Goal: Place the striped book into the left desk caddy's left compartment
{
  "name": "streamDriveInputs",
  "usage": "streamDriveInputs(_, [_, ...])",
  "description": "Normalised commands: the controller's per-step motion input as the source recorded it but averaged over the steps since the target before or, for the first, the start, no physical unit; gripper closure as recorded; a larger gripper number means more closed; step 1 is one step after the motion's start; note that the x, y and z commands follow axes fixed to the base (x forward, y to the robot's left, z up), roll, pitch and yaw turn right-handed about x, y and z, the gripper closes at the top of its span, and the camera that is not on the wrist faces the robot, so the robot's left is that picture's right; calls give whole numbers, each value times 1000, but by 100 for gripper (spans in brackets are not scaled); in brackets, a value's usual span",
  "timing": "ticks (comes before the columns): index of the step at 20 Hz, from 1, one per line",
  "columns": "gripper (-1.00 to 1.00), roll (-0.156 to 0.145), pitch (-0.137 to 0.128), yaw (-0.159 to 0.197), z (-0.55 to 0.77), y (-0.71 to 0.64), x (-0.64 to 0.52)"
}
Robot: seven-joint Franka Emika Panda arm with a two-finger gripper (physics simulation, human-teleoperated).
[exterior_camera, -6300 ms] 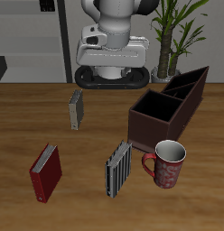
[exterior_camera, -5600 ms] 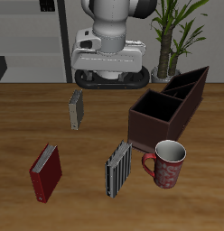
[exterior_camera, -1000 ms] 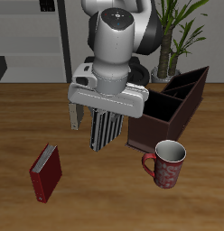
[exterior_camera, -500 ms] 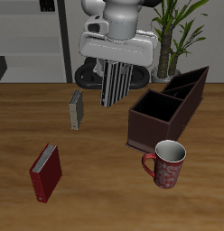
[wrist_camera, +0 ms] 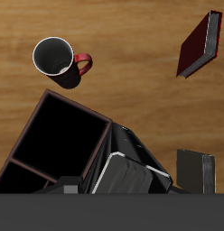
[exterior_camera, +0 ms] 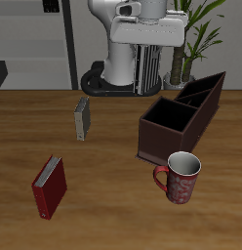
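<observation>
My gripper [exterior_camera: 147, 49] is shut on the top of the striped book [exterior_camera: 147, 73], which hangs upright high above the table's back, beside the far end of the caddy. One maroon-brown caddy stands at a slant. It is the left desk caddy. Its open black compartments [wrist_camera: 60, 135] show in the wrist view, where the book and fingers are partly hidden in a dark band.
A red patterned mug [exterior_camera: 179, 177] stands in front of the caddy and also shows in the wrist view [wrist_camera: 55, 59]. A small grey book [exterior_camera: 82, 118] stands mid-table. A red book [exterior_camera: 50, 187] lies near the front edge. A potted plant [exterior_camera: 191, 39] is behind the caddy.
The striped book was taken from the table beside the caddy. Over the last second it rose and moved back, toward the far end of the caddy.
</observation>
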Motion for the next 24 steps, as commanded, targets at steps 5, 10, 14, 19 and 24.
streamDriveInputs(5, [100,21,38,-29,-266,395,-415])
streamDriveInputs(10, [100,49,17,-6,-203,373,-353])
streamDriveInputs(14, [100,-25,1,-19,-127,390,-431])
streamDriveInputs(19, [100,85,3,13,-91,403,-311])
streamDriveInputs(24, [100,46,-10,-7,-69,307,-227])
